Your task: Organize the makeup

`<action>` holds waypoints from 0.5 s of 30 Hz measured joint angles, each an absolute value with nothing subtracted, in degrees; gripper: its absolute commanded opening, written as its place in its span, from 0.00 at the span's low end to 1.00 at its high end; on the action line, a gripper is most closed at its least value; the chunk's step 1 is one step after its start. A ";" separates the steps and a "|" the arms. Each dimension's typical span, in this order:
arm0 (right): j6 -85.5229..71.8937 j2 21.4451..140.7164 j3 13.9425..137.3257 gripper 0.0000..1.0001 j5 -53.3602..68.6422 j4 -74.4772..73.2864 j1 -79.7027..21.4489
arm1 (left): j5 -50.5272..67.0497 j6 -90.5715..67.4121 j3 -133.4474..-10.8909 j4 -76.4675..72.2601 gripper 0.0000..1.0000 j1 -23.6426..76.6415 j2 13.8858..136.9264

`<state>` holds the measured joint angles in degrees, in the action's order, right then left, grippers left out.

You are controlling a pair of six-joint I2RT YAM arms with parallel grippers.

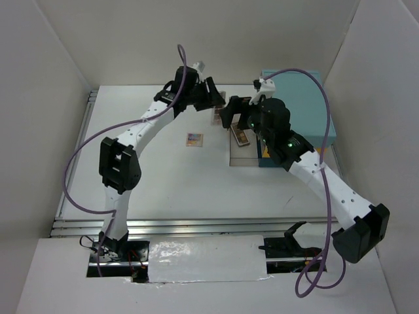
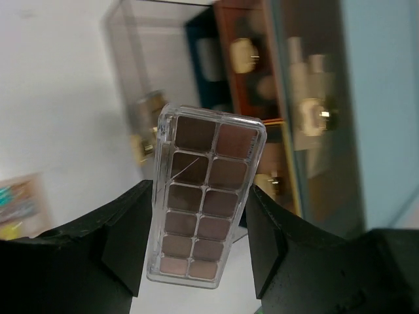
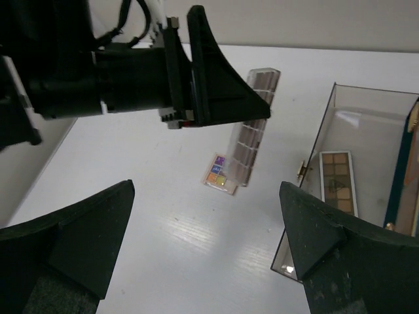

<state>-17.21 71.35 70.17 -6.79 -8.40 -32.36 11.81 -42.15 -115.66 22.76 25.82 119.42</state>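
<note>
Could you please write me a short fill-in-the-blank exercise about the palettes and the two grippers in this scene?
1. The left gripper holds the long eyeshadow palette, whose pans are all shades of ____.
2. That palette's pans run in ____ columns.
3. The right gripper has its jaws wide ____, with nothing between them.
4. The small colourful palette lies on the table, gripped by ____ gripper.
Missing words: brown; two; open; neither.
</note>
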 measured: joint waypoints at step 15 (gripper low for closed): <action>-17.30 67.68 68.03 1.00 -11.16 -10.68 -30.55 | 24.60 -58.81 -120.81 -7.92 0.02 32.14 142.43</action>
